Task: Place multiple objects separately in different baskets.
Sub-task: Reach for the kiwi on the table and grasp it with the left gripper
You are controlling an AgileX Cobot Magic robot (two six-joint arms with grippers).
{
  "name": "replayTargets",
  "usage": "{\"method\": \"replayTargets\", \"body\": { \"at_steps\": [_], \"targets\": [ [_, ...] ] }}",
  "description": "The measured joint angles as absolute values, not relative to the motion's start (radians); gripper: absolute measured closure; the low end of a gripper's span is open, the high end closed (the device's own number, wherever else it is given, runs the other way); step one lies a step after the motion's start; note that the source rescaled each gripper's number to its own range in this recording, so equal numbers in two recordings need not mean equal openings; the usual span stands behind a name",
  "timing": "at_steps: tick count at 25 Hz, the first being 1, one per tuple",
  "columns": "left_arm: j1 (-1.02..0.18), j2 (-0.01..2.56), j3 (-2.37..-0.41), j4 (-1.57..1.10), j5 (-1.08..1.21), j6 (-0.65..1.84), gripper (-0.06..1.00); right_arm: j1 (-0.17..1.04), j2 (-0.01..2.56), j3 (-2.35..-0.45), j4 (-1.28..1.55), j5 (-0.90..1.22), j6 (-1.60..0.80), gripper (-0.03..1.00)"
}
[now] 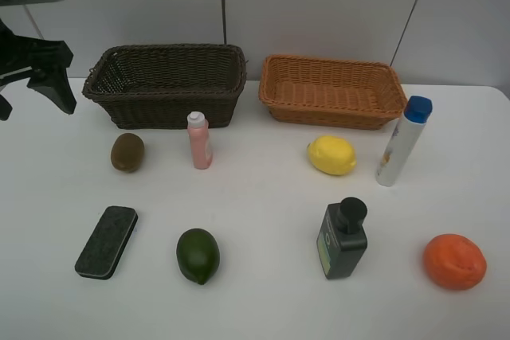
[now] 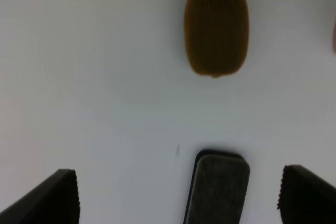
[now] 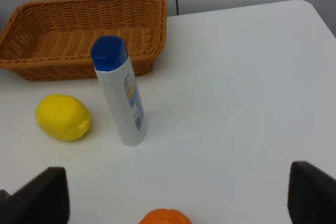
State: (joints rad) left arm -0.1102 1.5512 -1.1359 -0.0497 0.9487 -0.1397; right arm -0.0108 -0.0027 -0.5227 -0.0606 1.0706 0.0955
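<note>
A dark brown basket [image 1: 167, 106] and an orange-tan basket [image 1: 335, 114] stand at the back of the table. In front lie a kiwi [image 1: 127, 152], pink bottle [image 1: 199, 141], lemon [image 1: 331, 154], white blue-capped tube [image 1: 402, 142], black block [image 1: 107, 242], dark green fruit [image 1: 198, 255], dark green bottle [image 1: 343, 239] and orange [image 1: 454, 261]. My left gripper [image 1: 36, 99] hovers open at the far left, above the kiwi [image 2: 216, 24] and block [image 2: 218, 187]. The right gripper [image 3: 178, 198] is open and empty, facing the tube [image 3: 121, 93], lemon [image 3: 63, 117] and orange [image 3: 165, 216].
A grey panelled wall rises right behind the baskets. The white table's right edge and rounded corner [image 3: 307, 9] lie well beyond the tube. The tan basket [image 3: 79, 69] holds nothing that I can see.
</note>
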Motion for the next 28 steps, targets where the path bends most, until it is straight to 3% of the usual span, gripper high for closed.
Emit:
{"method": "replayTargets", "body": {
  "at_steps": [8, 28],
  "targets": [
    [-0.159, 1.863, -1.337, -0.053, 0.982, -0.158, -0.05, -0.011, -0.003, -0.523, -0.061, 1.071, 0.095, -0.01],
    [-0.163, 2.126, -1.355, -0.115, 0.709, -0.165, -0.05, -0.011, -0.003, -0.523, -0.061, 1.071, 0.095, -0.01]
  ]
}}
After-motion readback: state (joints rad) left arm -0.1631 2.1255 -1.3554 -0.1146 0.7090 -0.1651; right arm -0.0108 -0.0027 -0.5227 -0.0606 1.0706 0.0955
